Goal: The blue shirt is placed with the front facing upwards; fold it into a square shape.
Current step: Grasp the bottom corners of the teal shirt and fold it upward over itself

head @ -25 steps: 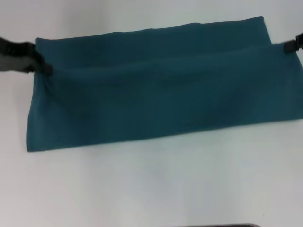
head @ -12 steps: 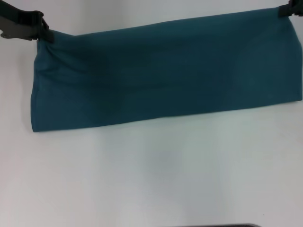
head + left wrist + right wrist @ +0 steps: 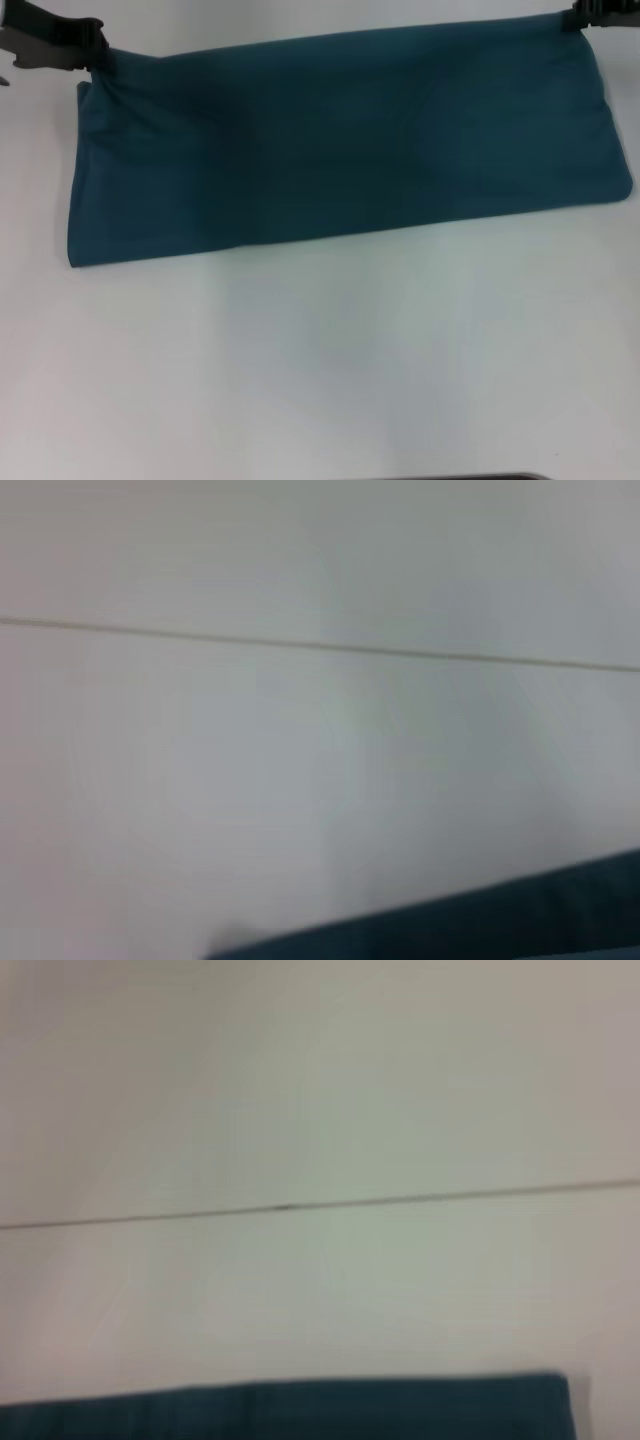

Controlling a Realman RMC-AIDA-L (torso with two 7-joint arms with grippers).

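The blue shirt (image 3: 340, 145), a plain teal band, lies lengthwise left to right on the white surface (image 3: 330, 370). The left end effector (image 3: 97, 52) and right end effector (image 3: 578, 18) clamp its far corners.

white table (image 3: 330, 370) | thin seam line (image 3: 300, 1205) | dark edge (image 3: 460, 477)

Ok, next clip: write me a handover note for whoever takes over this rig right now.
Left gripper: at the shirt's far left corner, apparently pinching it.
Right gripper: at the far right corner, mostly out of frame; grip unclear.
Blue shirt: lies on the white table as a long, flat band, no print showing.
Done: lengthwise folds, judging by the band shape.
Left: release the corners, then fold the band across its length into a square.
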